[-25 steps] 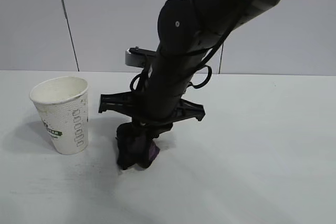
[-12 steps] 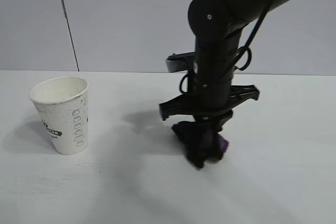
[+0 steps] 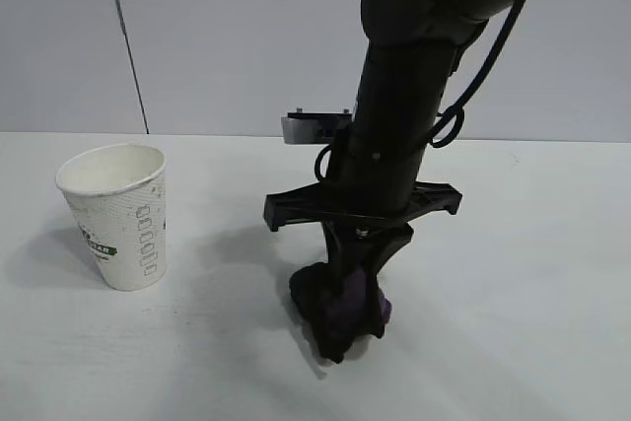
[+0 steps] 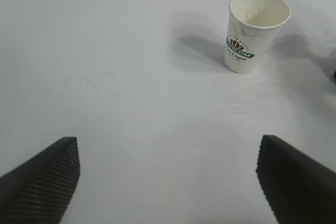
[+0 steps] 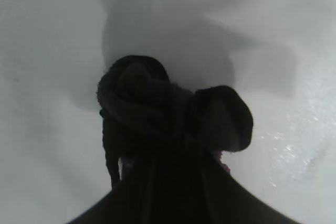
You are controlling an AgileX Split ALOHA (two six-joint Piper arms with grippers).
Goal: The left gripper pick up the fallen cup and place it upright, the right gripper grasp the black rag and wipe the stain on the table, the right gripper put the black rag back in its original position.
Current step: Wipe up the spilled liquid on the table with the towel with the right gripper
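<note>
cup (image 3: 116, 214): upright on the bench (image 3: 513, 273), left | right gripper (image 3: 347, 315): pointing down, clamped on the rag (image 3: 340, 311) | rag: bunched, pressed to the bench, well right of the cup

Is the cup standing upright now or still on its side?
Upright. The cup rests on its base on the table with its open mouth facing up; the left wrist view shows the same, looking down into its rim.

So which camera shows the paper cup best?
The left wrist view: the paper cup stands upright in full view, with its open mouth and green logo facing the camera. The exterior view also shows the whole cup, but the logo is turned partly away. The right wrist view shows no cup, only the black rag.
</note>
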